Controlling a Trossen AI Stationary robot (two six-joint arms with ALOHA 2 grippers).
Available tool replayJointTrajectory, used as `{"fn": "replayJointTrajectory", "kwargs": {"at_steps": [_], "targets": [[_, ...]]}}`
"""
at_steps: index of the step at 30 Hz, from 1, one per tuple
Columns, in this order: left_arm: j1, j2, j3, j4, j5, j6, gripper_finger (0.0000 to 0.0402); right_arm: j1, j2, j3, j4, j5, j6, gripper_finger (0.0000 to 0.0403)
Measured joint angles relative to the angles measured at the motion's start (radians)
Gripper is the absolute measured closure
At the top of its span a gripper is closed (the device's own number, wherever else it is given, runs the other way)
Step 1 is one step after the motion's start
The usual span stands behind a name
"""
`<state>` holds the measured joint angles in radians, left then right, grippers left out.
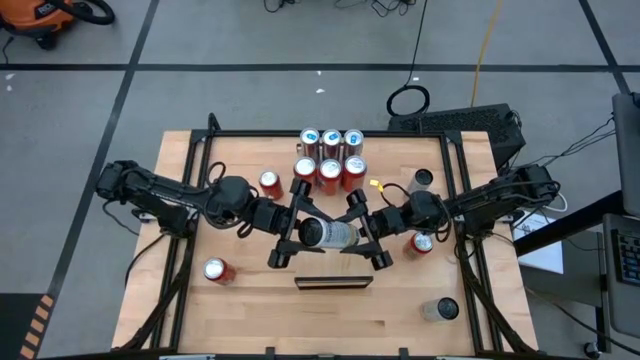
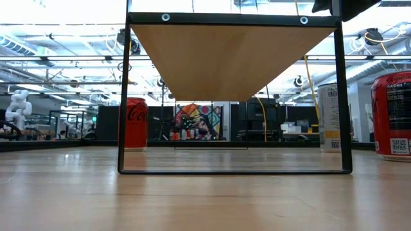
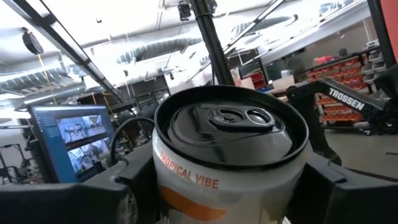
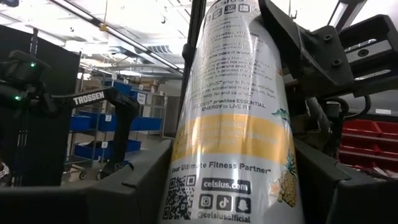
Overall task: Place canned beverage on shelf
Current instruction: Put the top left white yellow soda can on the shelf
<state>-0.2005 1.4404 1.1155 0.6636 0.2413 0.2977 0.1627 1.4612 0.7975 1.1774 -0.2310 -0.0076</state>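
Note:
A white canned beverage (image 1: pixel 328 234) with orange lettering is held in the air between my two grippers, above the shelf (image 1: pixel 334 262). That shelf is a pale wood panel on a black frame, and the low view shows its underside (image 2: pixel 231 61). The can lies nearly level, with its dark top (image 3: pixel 230 121) toward my left arm and its base toward my right arm. My left gripper (image 1: pixel 304 228) is shut on the top end. My right gripper (image 1: pixel 353 236) is shut on the base end. Several silver and red cans (image 1: pixel 330 158) stand upright on the shelf's far end. My left gripper pinches the can's side wall just below the top rim (image 3: pixel 163 171) between its two fingers, one on each side. The fingers come from the table's left, slanting a little upward, and lie along the can. The can is clear of the shelf. My right gripper pinches the can's printed side wall near the base (image 4: pixel 181 186) between its two fingers. They come from the table's right, slanting upward, and lie along the can. The can reaches away from the wrist toward my left gripper's fingers (image 4: pixel 311 56).
Loose red cans stand on the tabletop (image 1: pixel 270 182) (image 1: pixel 217 270) (image 1: pixel 421 243). A dark can (image 1: pixel 422 179) and a grey can (image 1: pixel 441 309) stand at the right. The shelf's black frame posts (image 2: pixel 123 96) (image 2: pixel 343 96) rise from the table.

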Motion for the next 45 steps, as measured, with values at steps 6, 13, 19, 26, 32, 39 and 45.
{"fn": "replayJointTrajectory", "kwargs": {"at_steps": [6, 13, 19, 26, 32, 39, 45], "targets": [[0.0, -0.001, 0.001, -0.013, -0.003, -0.001, 0.0151, 0.0, 0.0, 0.0, -0.002, 0.0, -0.006, 0.0168], [-0.001, -0.004, 0.001, -0.018, -0.058, -0.073, 0.0149, 0.0, 0.0, 0.0, -0.013, 0.004, 0.005, 0.0155], [-0.001, -0.011, 0.0, -0.033, -0.096, -0.114, 0.0149, 0.002, -0.003, 0.001, -0.015, 0.076, -0.012, 0.0092], [-0.002, -0.013, -0.001, -0.036, -0.178, -0.138, 0.0149, 0.002, -0.032, 0.002, -0.063, 0.139, -0.016, 0.0047], [-0.015, -0.014, -0.001, -0.033, -0.304, -0.136, 0.0149, 0.005, -0.08, 0.019, -0.186, 0.165, -0.024, 0.0044], [-0.061, -0.029, -0.001, -0.04, -0.462, -0.135, 0.0148, 0.05, -0.113, 0.091, -0.42, 0.33, -0.111, 0.0044], [-0.101, -0.067, -0.001, -0.091, -0.634, -0.137, 0.0148, 0.096, -0.117, 0.165, -0.617, 0.51, -0.172, 0.0044]]}}
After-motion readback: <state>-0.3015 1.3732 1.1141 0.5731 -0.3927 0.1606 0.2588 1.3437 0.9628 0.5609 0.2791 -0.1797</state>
